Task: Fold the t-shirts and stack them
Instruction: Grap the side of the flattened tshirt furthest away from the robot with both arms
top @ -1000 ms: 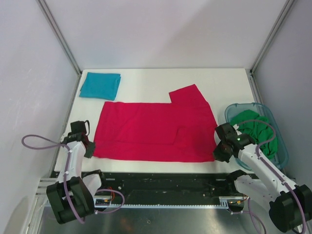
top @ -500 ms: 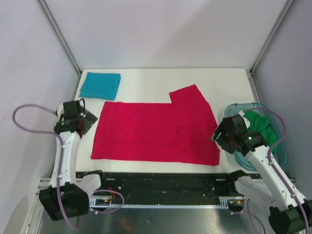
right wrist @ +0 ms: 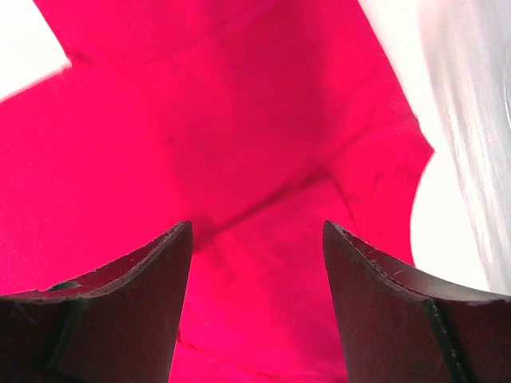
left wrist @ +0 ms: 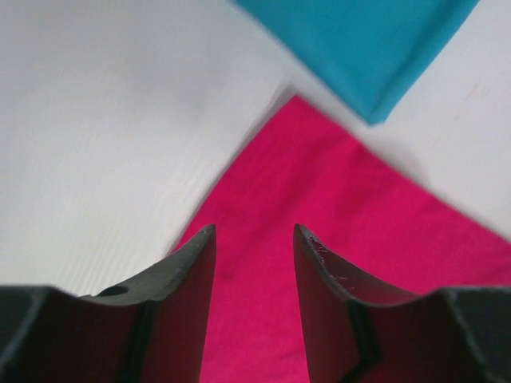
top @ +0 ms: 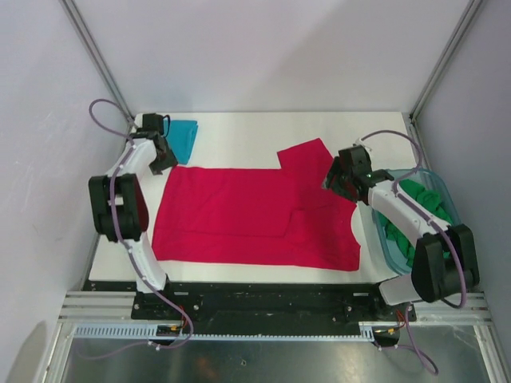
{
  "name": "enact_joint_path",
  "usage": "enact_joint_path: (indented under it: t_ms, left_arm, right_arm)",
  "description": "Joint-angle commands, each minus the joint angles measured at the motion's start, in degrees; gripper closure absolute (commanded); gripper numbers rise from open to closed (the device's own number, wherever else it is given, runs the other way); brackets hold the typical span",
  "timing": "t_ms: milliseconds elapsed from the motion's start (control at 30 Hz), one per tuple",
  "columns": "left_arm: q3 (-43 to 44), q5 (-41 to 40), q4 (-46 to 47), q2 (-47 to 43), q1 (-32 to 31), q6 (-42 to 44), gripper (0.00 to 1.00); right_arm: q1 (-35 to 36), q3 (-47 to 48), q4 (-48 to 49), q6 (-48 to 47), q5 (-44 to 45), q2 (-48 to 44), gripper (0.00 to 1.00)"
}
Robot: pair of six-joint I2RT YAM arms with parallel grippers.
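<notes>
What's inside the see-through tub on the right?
A crumpled green t-shirt lies in the tub. The right arm crosses over part of it, and the cloth hides the tub's floor, so anything beneath cannot be seen.

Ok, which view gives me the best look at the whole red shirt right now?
Top external: the red shirt lies spread flat, nearly its whole outline visible. Left wrist shows only one corner of it, near the teal shirt; right wrist shows only a close patch of creased cloth.
</notes>
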Motion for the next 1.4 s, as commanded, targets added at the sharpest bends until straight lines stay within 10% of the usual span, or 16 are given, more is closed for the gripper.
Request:
enact_joint_path:
  t_ms: [0,1367]
  left_arm:
    - [9.83,0.99,1.81,7.39,-0.26,3.22,0.53]
    - [23.07,-6.88,1.91,23.42,-2.52,-0.05,0.67]
  right_arm:
    - [-1.41,4.60,8.93,-3.10,-0.42,5.15,0.30]
    - [-6.80,11.25,12.15,-6.84,-5.95,20.84,0.32]
